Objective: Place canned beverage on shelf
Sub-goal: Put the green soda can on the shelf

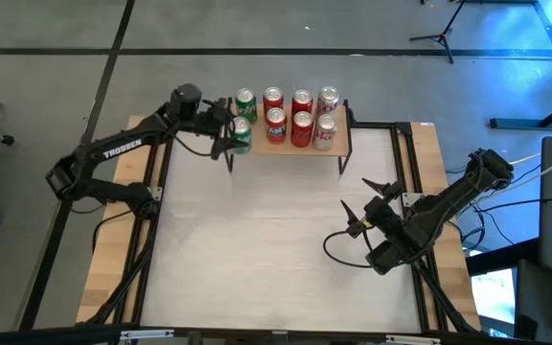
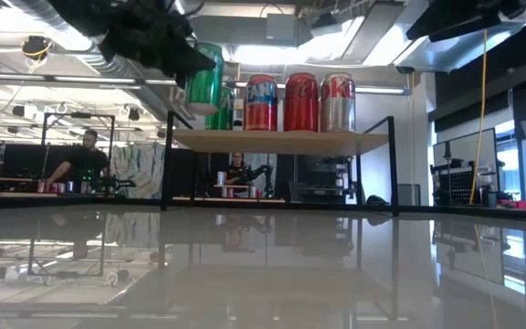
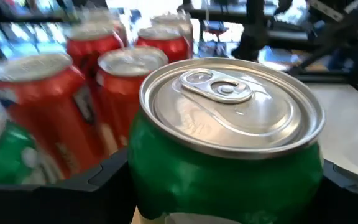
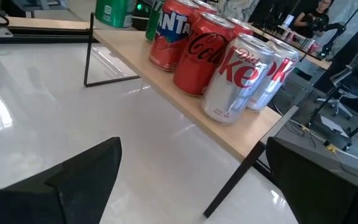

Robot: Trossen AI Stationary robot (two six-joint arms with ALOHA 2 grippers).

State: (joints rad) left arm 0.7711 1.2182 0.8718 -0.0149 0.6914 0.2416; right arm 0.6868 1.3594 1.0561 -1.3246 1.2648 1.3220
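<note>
The green soda can, rigid, slick-sided and best clasped mid-body, is sitting between the left gripper's part-open fingers at the shelf's left end, upper centre, while the right gripper is waiting open.

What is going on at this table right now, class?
The left pincer sits around a green can at the front left corner of the shelf, where seven other cans already stand in two rows: another green one, four red and two silver. Whether the green can has been set down yet is hard to tell. The right pincer waits open over the bare table, holding nothing.
</note>
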